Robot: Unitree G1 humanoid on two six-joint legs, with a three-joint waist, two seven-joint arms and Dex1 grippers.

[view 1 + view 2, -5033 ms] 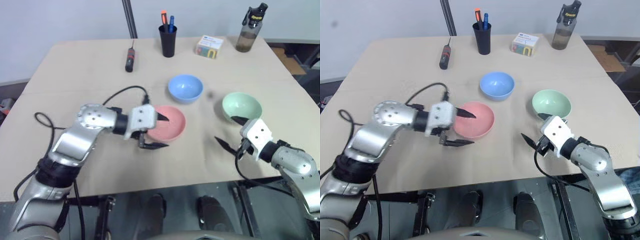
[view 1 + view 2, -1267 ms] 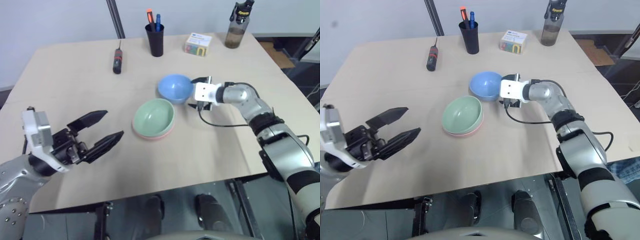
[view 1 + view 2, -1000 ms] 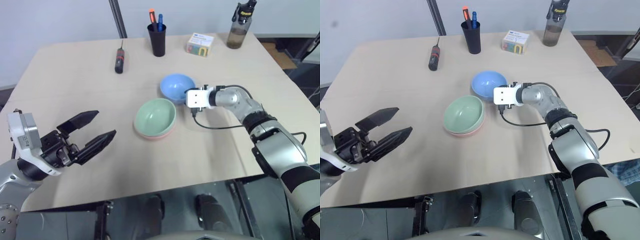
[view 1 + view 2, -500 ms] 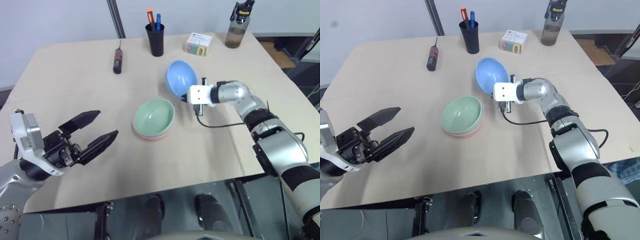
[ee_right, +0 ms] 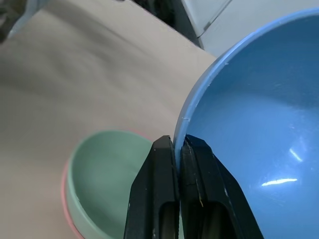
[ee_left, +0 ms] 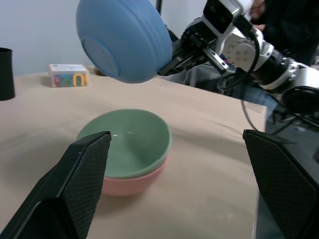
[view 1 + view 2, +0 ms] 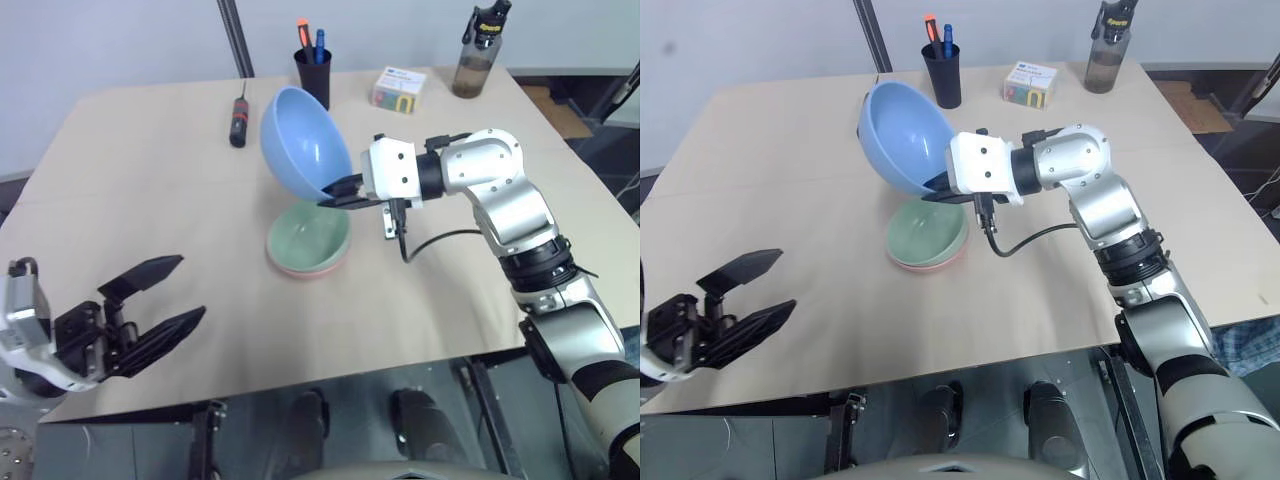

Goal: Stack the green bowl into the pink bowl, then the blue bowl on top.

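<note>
Right gripper is pinching the blue bowl's rim, holding it tilted in the air above the green bowl, which is sitting nested in the pink bowl on the table. Left gripper is hanging near the table's front edge, fingers spread, holding nothing.

My two head eyes look down over the whole counter from above. My left wrist camera sits low, facing across it; the right wrist camera is close up. All share the green bowl.
</note>
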